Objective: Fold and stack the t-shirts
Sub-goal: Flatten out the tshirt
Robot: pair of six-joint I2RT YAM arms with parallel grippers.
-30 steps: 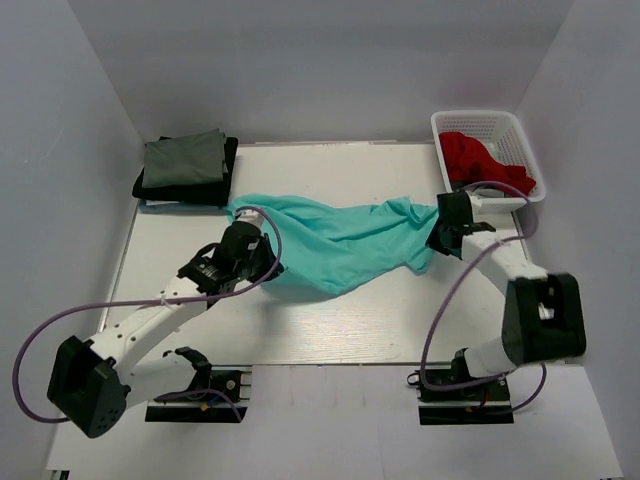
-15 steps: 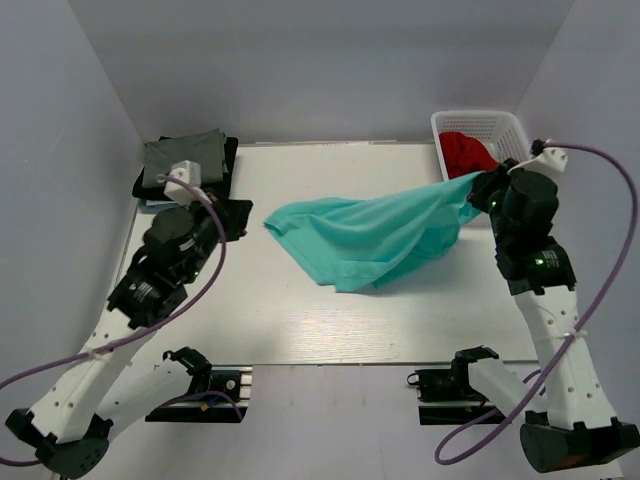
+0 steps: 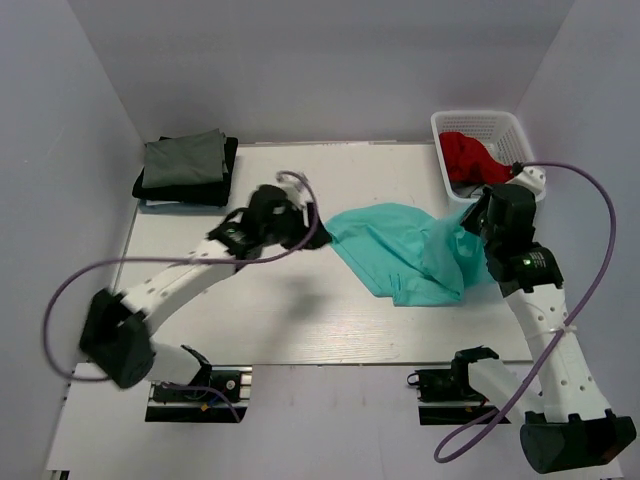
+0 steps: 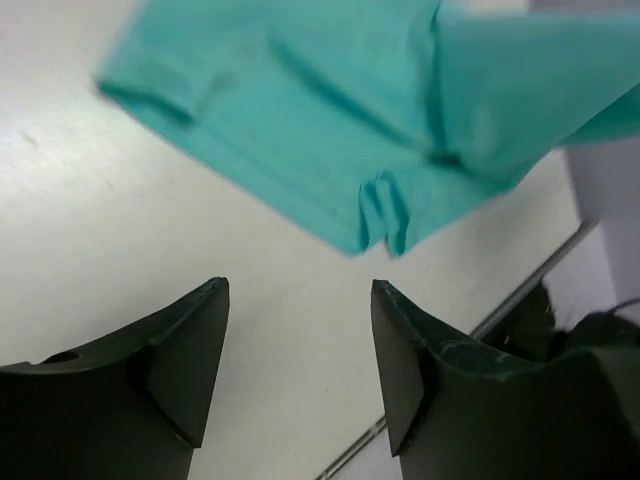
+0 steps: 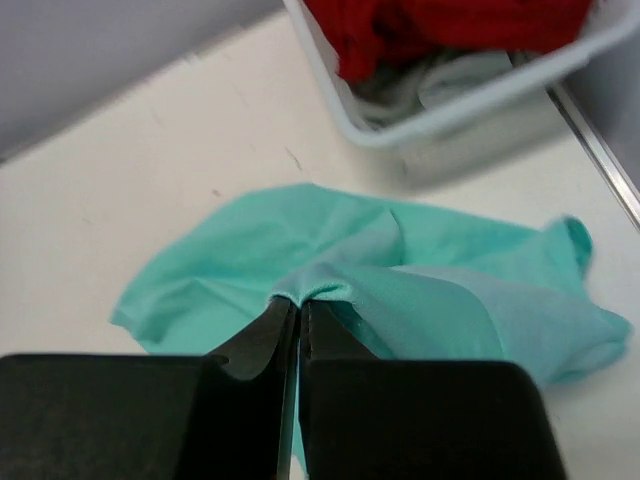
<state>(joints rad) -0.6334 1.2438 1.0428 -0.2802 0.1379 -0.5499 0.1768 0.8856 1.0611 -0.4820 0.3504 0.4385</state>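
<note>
A light teal t-shirt [image 3: 400, 255] lies crumpled on the right half of the table, partly lifted at its right end. My right gripper [image 3: 466, 228] is shut on a raised fold of it [image 5: 310, 290]. My left gripper [image 3: 318, 236] hovers at the shirt's left edge, open, with only bare table between its fingers [image 4: 205, 335]. In the left wrist view the teal shirt [image 4: 350, 110] lies just ahead of the tips. A grey-green t-shirt [image 3: 185, 158] lies folded on a black one [image 3: 225, 175] at the back left. A red t-shirt [image 3: 468, 155] sits in the basket.
The white lattice basket [image 3: 520, 140] stands at the back right corner, close behind my right gripper; its rim [image 5: 470, 105] shows in the right wrist view. The table [image 3: 300, 320] is walled on three sides.
The left gripper opened and swung rightward to the teal shirt's left edge. The right gripper carried the shirt up and rightward, and still holds it raised.
</note>
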